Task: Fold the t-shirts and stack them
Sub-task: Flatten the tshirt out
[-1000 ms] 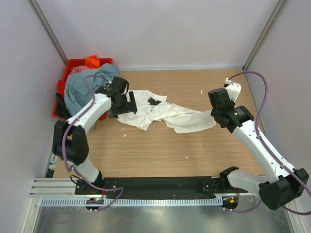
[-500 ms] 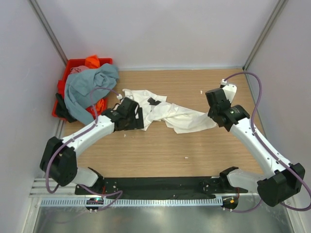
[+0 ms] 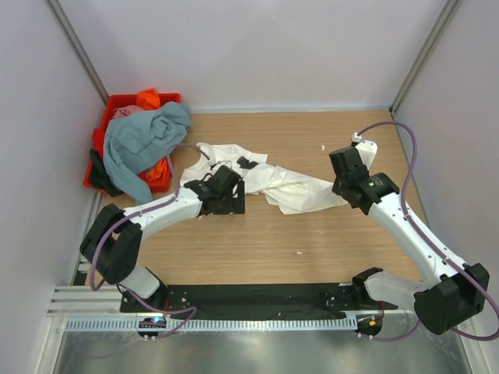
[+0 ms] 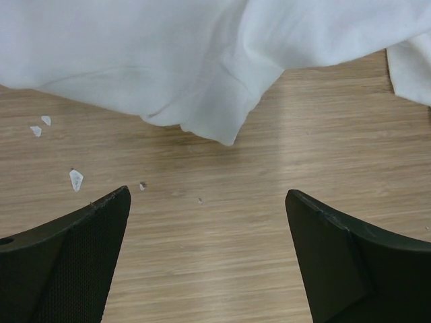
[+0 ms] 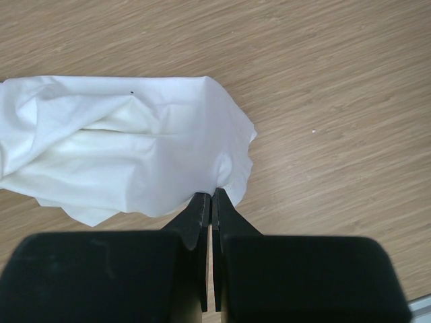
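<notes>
Since half a second before, the left gripper [image 4: 207, 194] had slid right along the near hem of the white t-shirt [image 3: 300, 191]. Its fingers stood wide apart over bare table [image 3: 273, 241], with a corner of the hem lying just beyond them. The right gripper [image 5: 212, 196] had its fingers pressed together at that shirt's right edge, seemingly nipping it, and the one white shirt lay crumpled between the two grippers, while one grey-blue t-shirt [image 3: 144, 136] and one orange t-shirt [image 3: 148, 99] sat in the single red crate [image 3: 125, 100].

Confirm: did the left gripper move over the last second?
Yes. The left gripper moved rightward and down-frame, away from the red crate, along the white t-shirt.
</notes>
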Robot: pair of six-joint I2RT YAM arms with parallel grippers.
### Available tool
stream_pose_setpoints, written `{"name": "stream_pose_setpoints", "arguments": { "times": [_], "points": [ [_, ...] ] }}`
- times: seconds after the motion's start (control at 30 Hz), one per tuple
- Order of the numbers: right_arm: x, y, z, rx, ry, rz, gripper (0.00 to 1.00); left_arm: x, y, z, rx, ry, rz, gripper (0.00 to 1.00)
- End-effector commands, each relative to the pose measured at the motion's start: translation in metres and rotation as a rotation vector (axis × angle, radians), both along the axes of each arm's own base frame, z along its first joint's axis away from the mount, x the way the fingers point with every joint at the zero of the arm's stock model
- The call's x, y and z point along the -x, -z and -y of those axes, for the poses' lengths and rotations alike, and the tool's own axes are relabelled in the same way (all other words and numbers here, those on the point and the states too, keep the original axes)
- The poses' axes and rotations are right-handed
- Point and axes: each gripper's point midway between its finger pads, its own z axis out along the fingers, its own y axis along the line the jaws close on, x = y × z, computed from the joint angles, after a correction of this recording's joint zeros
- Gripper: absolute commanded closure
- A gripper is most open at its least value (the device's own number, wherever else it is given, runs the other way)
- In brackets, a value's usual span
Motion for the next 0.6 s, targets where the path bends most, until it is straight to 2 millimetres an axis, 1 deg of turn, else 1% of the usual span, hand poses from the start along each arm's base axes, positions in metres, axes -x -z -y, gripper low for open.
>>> {"name": "stream_pose_setpoints", "arguments": {
  "times": [0.0,0.07,0.17,0.2,0.3,0.33,0.4,0.43,0.5,0.53,0.57],
  "points": [
    [-0.003,-0.007,-0.001,-0.018,-0.006,0.048,0.99,-0.013,0.005,0.009,-0.008,-0.01,0.043,0.02],
    [-0.004,-0.007,-0.001,-0.018,-0.01,0.052,0.99,-0.016,0.007,0.012,-0.02,-0.006,0.044,0.03],
    [-0.004,-0.004,-0.001,-0.008,-0.016,0.041,0.99,-0.021,0.02,0.015,-0.054,-0.005,0.03,0.03],
    [-0.005,-0.005,-0.001,-0.004,-0.016,0.043,0.99,-0.022,0.026,0.016,-0.069,-0.003,0.019,0.04],
    [-0.007,-0.003,-0.003,-0.003,-0.027,0.04,0.99,-0.027,0.034,0.017,-0.097,-0.004,0.018,0.08],
    [-0.008,-0.003,-0.003,-0.005,-0.027,0.042,0.99,-0.028,0.042,0.018,-0.112,-0.002,0.01,0.13],
    [-0.011,-0.002,-0.004,-0.001,-0.031,0.037,0.99,-0.031,0.045,0.019,-0.117,-0.001,0.012,0.21],
    [-0.011,-0.002,-0.005,0.002,-0.035,0.034,0.99,-0.031,0.052,0.019,-0.129,0.002,0.001,0.36],
    [-0.013,0.001,-0.003,0.012,-0.03,0.027,0.99,-0.033,0.054,0.021,-0.134,0.016,-0.002,0.53],
    [-0.013,0.0,-0.003,0.016,-0.031,0.029,0.99,-0.033,0.056,0.022,-0.14,0.026,-0.008,0.76],
    [-0.015,0.0,-0.003,0.02,-0.03,0.03,0.99,-0.033,0.053,0.022,-0.141,0.032,-0.009,0.88]
  ]
}}
